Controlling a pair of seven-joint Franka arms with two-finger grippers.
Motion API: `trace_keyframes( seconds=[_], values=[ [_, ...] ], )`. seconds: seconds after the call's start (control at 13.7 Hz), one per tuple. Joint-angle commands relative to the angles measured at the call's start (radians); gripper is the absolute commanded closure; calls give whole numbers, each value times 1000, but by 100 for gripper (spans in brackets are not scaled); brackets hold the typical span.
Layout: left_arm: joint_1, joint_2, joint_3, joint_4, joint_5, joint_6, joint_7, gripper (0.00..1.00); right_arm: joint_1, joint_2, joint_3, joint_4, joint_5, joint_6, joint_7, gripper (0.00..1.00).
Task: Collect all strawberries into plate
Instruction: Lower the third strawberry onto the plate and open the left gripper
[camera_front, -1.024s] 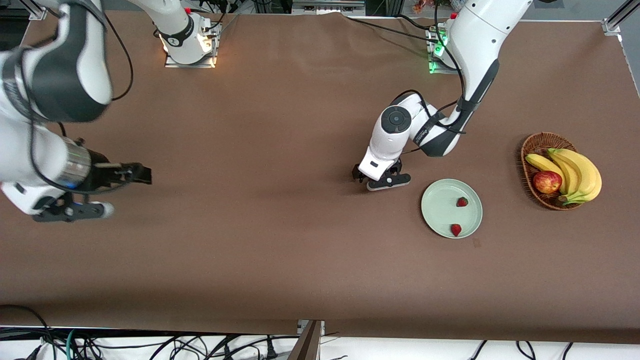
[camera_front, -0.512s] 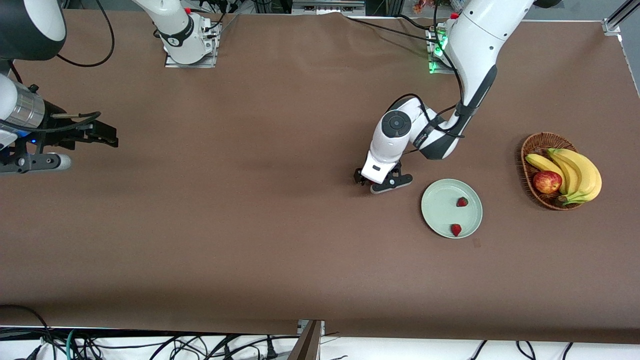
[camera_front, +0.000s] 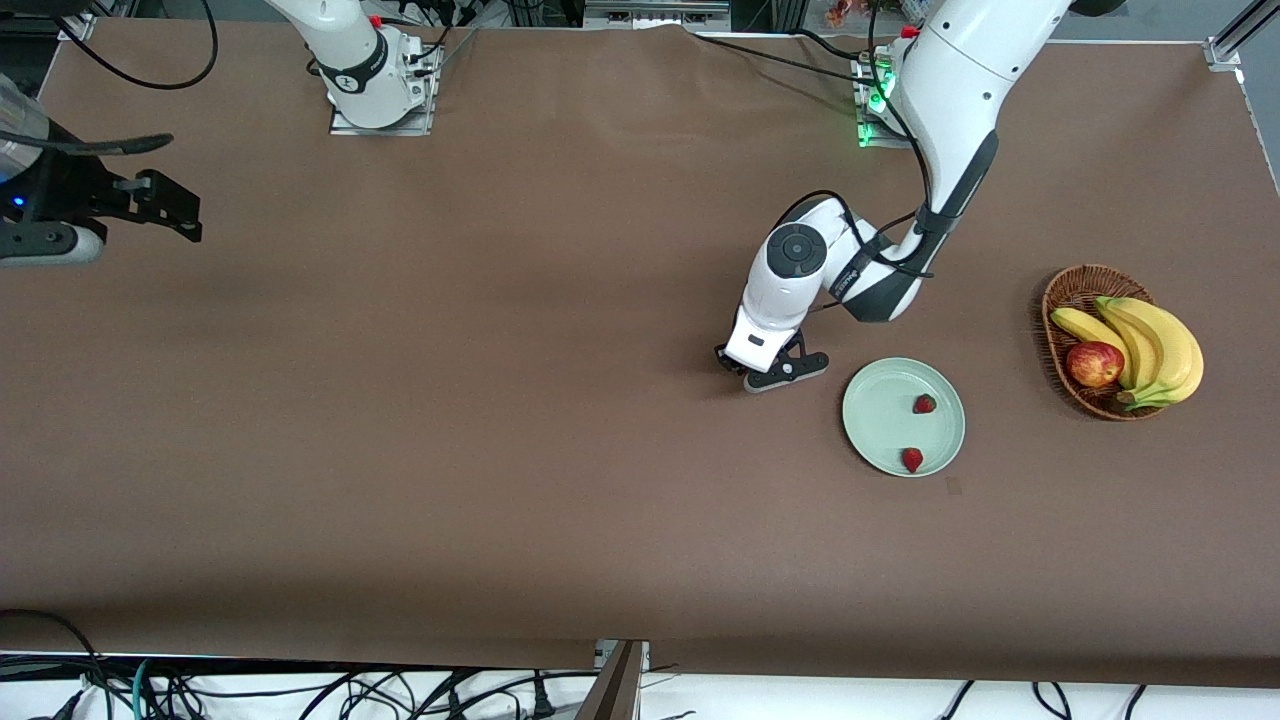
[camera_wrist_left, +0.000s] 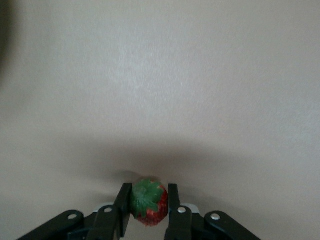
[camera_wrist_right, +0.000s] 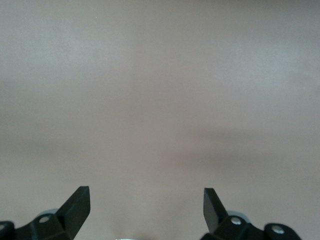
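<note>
Brown matte cloth is covering the table (camera_front: 500, 450) in the front view, where a round, shallow, pale mint-green plate (camera_front: 880, 415) is lying near the left arm's end, with two tiny red strawberries (camera_front: 925, 404) sitting on it, apart from each other, one nearer the front camera (camera_front: 912, 459). Toward that end, a brown woven wicker basket (camera_front: 1070, 290) is holding three curved yellow bananas (camera_front: 1160, 345) and one glossy red-yellow apple (camera_front: 1094, 364). The left gripper (camera_front: 762, 378) is sitting low at the cloth just beside the plate's rim, while the right gripper (camera_front: 165, 210) is waiting over the right arm's end of the table. In the left wrist view, the black fingers (camera_wrist_left: 122, 202) of the left gripper (camera_wrist_left: 148, 204) are pinching a third strawberry (camera_wrist_left: 148, 201), red and bumpy with a green leafy cap, low at the cloth. In the right wrist view, the right gripper (camera_wrist_right: 146, 202) is spreading its two black fingertips (camera_wrist_right: 80, 200) wide over bare cloth.
</note>
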Motion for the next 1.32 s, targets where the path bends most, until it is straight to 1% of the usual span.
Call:
trace_keyframes(
  seconds=[0.0, 0.22, 0.29, 0.37, 0.51, 0.59, 0.66, 0.73, 0.8, 1.1, 1.24],
  values=[
    [17, -46, 12, 30, 28, -113, 91, 100, -16, -19, 25, -26, -19, 1, -14, 0],
    [82, -48, 11, 136, 28, -308, 299, 100, -11, -13, 25, -15, -16, -1, -17, 0],
    [108, -48, 12, 157, 28, -366, 391, 100, -11, -10, 24, -14, -13, 1, -18, 0],
    [141, -45, 15, 174, 28, -395, 499, 100, -11, -2, 24, -12, -11, 2, -15, 0],
    [229, -42, 21, 178, 28, -399, 726, 98, -11, 0, 24, -12, -8, 1, -9, 0],
    [262, -39, 20, 178, 26, -396, 795, 97, -11, 0, 24, -12, -8, 1, -8, 0],
    [270, -34, 20, 176, 26, -396, 822, 83, -11, 0, 24, -12, -8, 1, -5, 0],
    [265, -28, 20, 178, 25, -396, 810, 39, -11, 0, 24, -12, -8, 1, -6, 0],
    [264, -26, 20, 176, 25, -396, 810, 0, -11, 0, 24, -12, -8, 2, -5, 0],
    [273, -45, 14, 188, 12, -402, 819, 0, -9, 3, 25, -12, -10, 2, 0, 0],
    [270, -94, 8, 202, 11, -443, 819, 0, -9, 3, 24, -12, -10, 5, -8, 0]
  ],
)
